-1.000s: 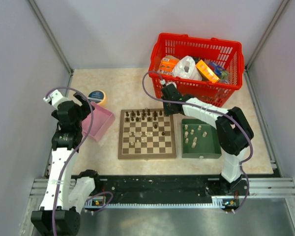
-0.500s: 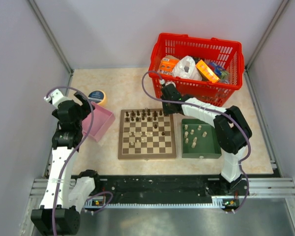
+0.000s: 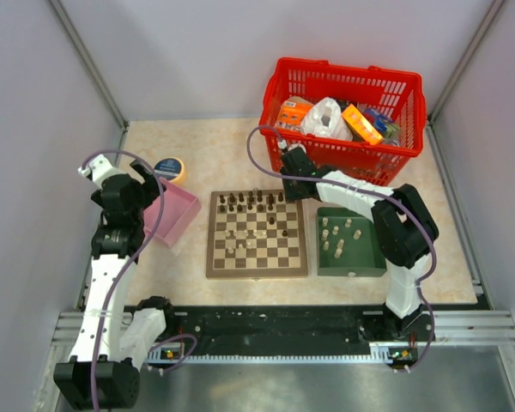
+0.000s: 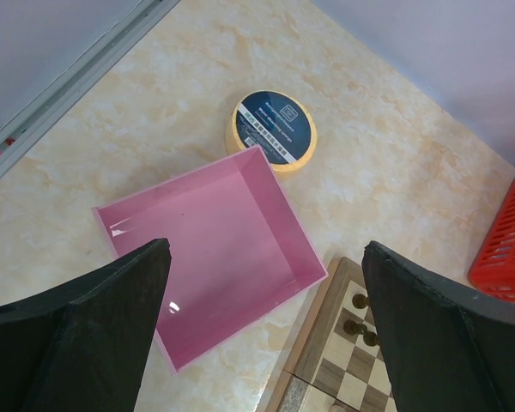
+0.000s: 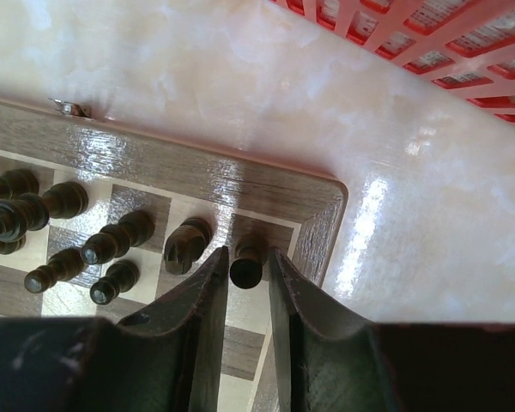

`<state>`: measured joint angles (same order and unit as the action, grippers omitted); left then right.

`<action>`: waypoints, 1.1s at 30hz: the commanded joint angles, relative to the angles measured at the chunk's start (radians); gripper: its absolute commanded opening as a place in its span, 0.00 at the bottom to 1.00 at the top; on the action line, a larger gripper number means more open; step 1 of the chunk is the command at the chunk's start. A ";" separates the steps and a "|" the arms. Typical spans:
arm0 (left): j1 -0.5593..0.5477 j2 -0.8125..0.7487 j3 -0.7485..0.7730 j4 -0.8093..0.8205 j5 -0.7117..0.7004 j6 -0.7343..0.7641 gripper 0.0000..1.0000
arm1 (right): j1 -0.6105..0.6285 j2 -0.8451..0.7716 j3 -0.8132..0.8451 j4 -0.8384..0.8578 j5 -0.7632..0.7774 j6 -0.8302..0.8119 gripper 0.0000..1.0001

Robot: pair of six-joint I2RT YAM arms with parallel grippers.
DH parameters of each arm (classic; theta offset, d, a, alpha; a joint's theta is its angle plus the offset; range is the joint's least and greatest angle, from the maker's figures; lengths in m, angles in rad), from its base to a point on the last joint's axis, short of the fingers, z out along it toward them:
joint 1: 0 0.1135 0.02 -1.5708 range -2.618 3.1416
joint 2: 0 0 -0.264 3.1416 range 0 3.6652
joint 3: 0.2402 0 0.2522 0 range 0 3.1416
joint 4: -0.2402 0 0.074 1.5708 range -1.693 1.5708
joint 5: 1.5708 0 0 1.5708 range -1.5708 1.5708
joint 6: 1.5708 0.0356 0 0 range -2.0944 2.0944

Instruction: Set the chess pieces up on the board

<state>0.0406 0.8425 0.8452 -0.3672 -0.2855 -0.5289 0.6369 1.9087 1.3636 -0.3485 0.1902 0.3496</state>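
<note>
I am reaching my right end effector to the board at its 1 o'clock corner, where my fingers are bracketing a dark piece standing on the corner square. They are sitting tight beside it, but I cannot tell whether they are gripping it. Other dark chess pieces are standing along the board's 12 o'clock rows, and pale ones are lying in the green tray at the board's 3 o'clock. I am hovering my left end effector, released with its fingers spread wide, over the pink box at the board's 9 o'clock. A tape roll is sitting on the table just beside the box.
</note>
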 commanded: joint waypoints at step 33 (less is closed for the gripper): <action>0.004 -0.023 -0.011 0.079 -0.037 0.013 0.99 | 0.144 -0.209 -0.038 -0.012 -0.074 0.040 0.40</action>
<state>0.0406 0.8459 0.8448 -0.3428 -0.3058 -0.5213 0.7647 1.6802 1.3346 -0.3889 0.1329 0.3649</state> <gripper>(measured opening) 0.987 0.393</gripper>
